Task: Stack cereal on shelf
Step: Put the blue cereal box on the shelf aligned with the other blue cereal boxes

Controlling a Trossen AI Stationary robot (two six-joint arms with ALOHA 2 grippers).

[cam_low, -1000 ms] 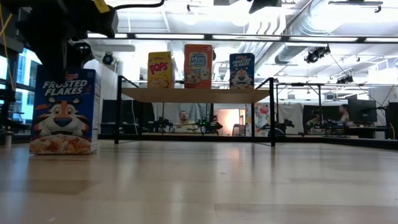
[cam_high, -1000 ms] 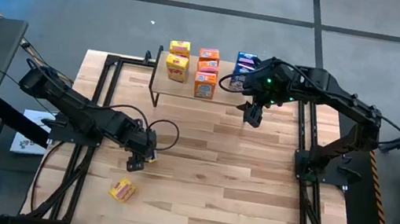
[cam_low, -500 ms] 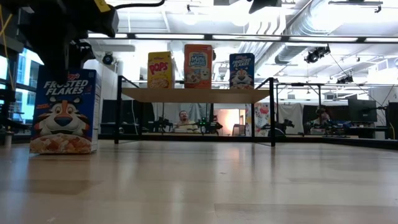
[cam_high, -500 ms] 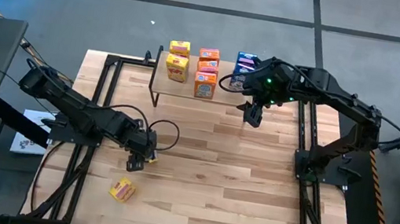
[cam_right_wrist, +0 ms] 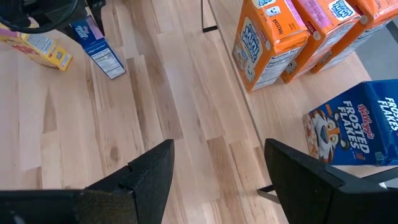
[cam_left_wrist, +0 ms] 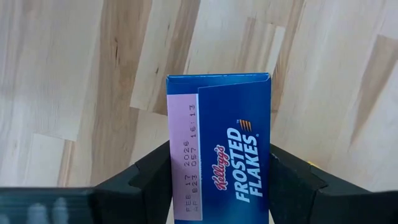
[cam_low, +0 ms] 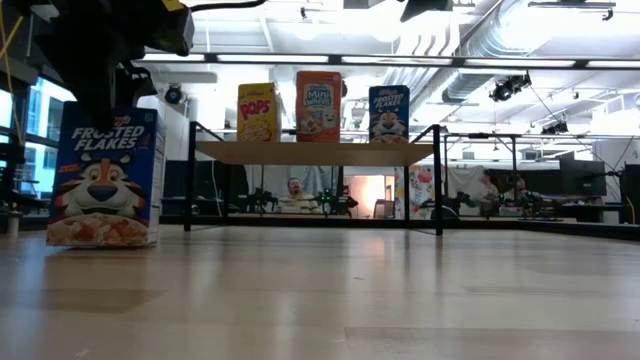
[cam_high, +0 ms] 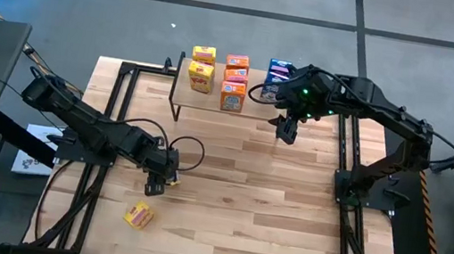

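My left gripper (cam_high: 156,177) is over the table's left middle, shut on a blue Frosted Flakes box (cam_low: 105,180), which stands about upright under it. One yellow box (cam_high: 139,215) stands upright on the tabletop nearer the near edge. The shelf (cam_low: 315,152) stands at the far edge and carries two yellow boxes (cam_high: 201,76), three orange boxes (cam_high: 232,97) and two blue boxes (cam_high: 278,68), all on their bases. My right gripper (cam_high: 285,132) hangs open just in front of the shelf's right end, touching nothing. My left gripper pinches the blue box just below its top flap (cam_left_wrist: 217,149), one finger (cam_left_wrist: 152,183) on each broad face. The fingers come from above, pointing down. The box hangs about upright, slightly tilted, with its bottom edge (cam_low: 100,244) at tabletop level; whether it touches the wood I cannot tell.
Black frame rails (cam_high: 110,128) run along the table's left and right sides. A loose black cable (cam_high: 187,150) loops beside my left wrist. In the right wrist view an orange box (cam_right_wrist: 267,43) and a blue one (cam_right_wrist: 348,130) stand close ahead. Bare wood lies between the arms.
The blue box in my left gripper has come up a trifle and tipped slightly in the low view. My right arm has kept still.
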